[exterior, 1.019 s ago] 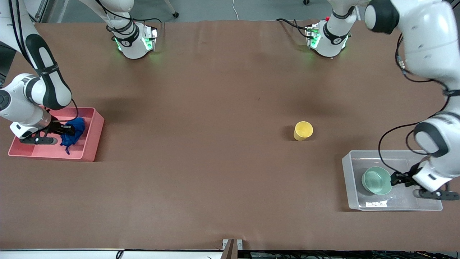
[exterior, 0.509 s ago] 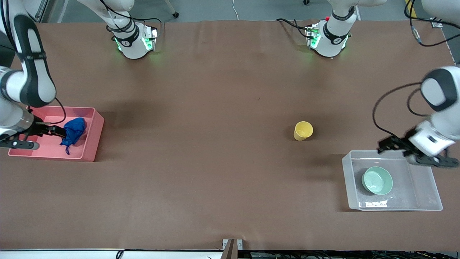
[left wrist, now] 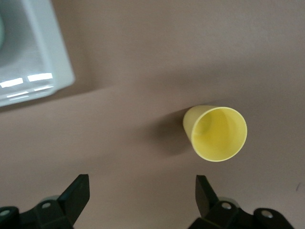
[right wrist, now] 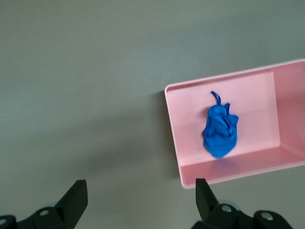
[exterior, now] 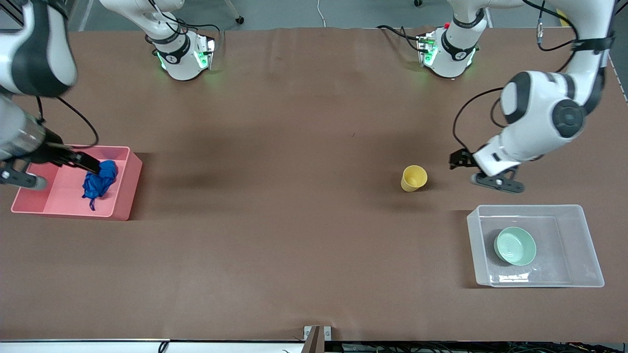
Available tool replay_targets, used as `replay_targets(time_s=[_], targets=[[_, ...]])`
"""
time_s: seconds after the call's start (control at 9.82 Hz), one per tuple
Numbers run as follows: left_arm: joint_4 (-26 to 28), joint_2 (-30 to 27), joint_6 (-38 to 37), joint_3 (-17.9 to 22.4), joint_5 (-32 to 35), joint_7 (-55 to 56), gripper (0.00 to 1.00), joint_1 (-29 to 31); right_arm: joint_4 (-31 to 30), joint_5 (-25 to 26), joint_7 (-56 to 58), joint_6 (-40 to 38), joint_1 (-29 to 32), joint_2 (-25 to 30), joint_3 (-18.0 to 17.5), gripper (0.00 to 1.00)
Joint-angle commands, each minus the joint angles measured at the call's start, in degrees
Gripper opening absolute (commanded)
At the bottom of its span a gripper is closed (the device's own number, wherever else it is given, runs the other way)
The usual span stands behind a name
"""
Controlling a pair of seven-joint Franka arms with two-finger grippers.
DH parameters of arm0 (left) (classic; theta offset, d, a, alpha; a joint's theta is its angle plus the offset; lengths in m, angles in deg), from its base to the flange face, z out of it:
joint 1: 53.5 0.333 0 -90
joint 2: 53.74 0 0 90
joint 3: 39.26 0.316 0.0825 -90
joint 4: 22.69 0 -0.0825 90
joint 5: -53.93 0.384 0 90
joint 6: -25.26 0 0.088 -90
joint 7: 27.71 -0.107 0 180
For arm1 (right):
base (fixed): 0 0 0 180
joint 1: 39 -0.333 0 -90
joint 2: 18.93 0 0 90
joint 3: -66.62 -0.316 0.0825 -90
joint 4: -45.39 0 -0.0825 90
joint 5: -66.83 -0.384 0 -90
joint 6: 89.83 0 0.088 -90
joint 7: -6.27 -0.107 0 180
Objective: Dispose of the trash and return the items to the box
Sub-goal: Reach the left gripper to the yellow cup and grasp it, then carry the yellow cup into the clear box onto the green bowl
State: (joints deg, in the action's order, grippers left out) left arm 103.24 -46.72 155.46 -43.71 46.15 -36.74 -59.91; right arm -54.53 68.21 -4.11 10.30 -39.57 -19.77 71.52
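Note:
The blue wad of trash [exterior: 99, 179] lies in the pink bin [exterior: 56, 193]; the right wrist view shows it there too [right wrist: 220, 130]. My right gripper [exterior: 87, 163] hangs open and empty above the bin. The mint-green bowl [exterior: 514, 246] sits in the clear tub [exterior: 579, 240]. The yellow cup [exterior: 414, 177] stands upright on the table, farther from the front camera than the tub. My left gripper [exterior: 461, 161] is open and empty in the air, beside the cup toward the left arm's end. The left wrist view shows the cup [left wrist: 217, 132] ahead of the open fingers [left wrist: 205, 191].
A corner of the clear tub [left wrist: 28, 52] shows in the left wrist view. The pink bin [right wrist: 252, 90] stands at the right arm's end of the brown table [exterior: 294, 196]. Both arm bases stand along the table's edge farthest from the front camera.
The left gripper left the bowl in the tub, rose and moved toward the yellow cup. The right gripper let go of the blue wad in the pink bin and lifted away.

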Motion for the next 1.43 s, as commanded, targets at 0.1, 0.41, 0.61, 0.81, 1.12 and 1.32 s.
replay_targets(time_s=[0.1, 0.41, 0.61, 0.81, 1.12, 1.32], targets=[[2.9, 7.4, 10.3, -4.0, 1.2, 1.3, 0.98, 0.3, 14.0, -2.1, 3.1, -15.8, 3.4, 2.1, 0.4, 1.00], [3.0, 13.9, 18.3, -6.6, 1.3, 2.9, 0.61, 0.2, 14.1, -1.2, 6.1, -17.1, 2.3, 2.0, -0.1, 1.00], [2.2, 14.9, 18.3, -6.7, 1.3, 2.7, 0.00, 0.3, 14.1, -1.1, 6.3, -17.3, 1.8, 2.0, -0.1, 1.00], [1.6, 15.0, 18.4, -6.9, 1.3, 2.4, 0.00, 0.3, 16.0, -1.1, 6.7, -17.3, 1.5, 2.0, -0.1, 1.00], [0.9, 10.7, 18.0, -6.4, 1.3, 0.7, 0.00, 0.4, 16.3, -0.5, 12.7, -17.6, 1.9, 2.0, 0.0, 1.00], [-3.6, 9.5, 13.0, -3.3, 1.2, -2.4, 0.00, 0.4, 16.3, -0.5, 12.9, -17.7, 1.8, 2.0, 0.0, 1.00]])
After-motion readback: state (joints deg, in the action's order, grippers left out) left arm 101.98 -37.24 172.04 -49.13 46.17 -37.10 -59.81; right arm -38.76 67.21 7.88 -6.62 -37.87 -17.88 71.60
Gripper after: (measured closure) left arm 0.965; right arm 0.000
